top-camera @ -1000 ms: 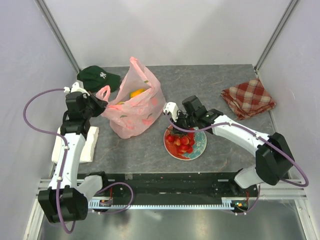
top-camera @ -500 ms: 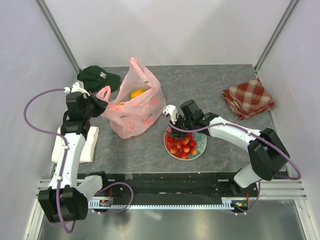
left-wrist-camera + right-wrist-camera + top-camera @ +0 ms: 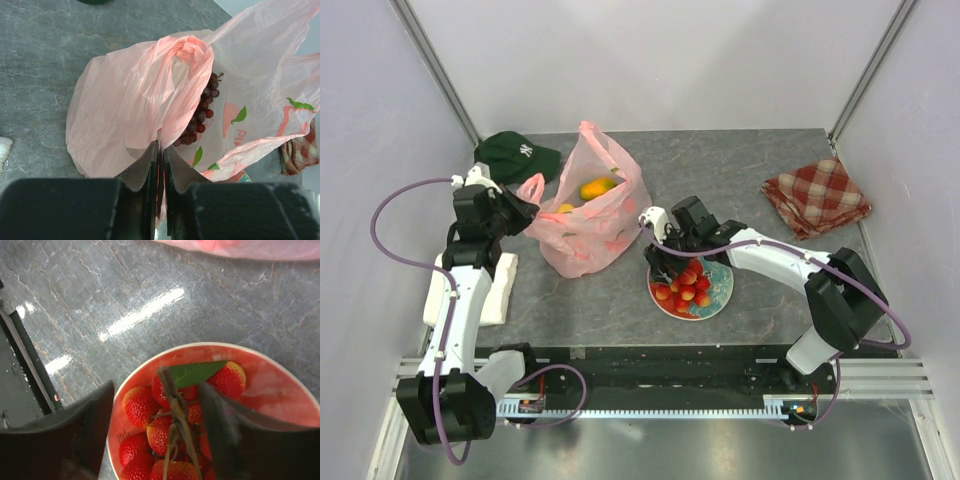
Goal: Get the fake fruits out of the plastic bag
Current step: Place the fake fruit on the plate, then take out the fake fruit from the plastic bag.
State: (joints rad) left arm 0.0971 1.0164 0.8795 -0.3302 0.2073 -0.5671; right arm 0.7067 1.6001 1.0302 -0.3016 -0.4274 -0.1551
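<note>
Grey stone counter [image 3: 740, 170], white walls. My right pincer [image 3: 157, 400] is hanging wide over the plate [image 3: 280, 390], having opened within the last second. Berries [image 3: 165, 435] are lying on the plate between my fingers, so one fruit is out. My left pincer [image 3: 161, 160] is pinching a fold of the bag [image 3: 125, 110], closed tight. Grapes [image 3: 200, 115] and an orange fruit [image 3: 595, 187] are sitting inside; I'm judging those next.

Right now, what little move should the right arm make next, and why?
Probably lift the right gripper straight up, clear of the plate. It is open, and the red berries already lie on the plate, while grapes and an orange fruit sit in the bag that the left gripper holds.
</note>
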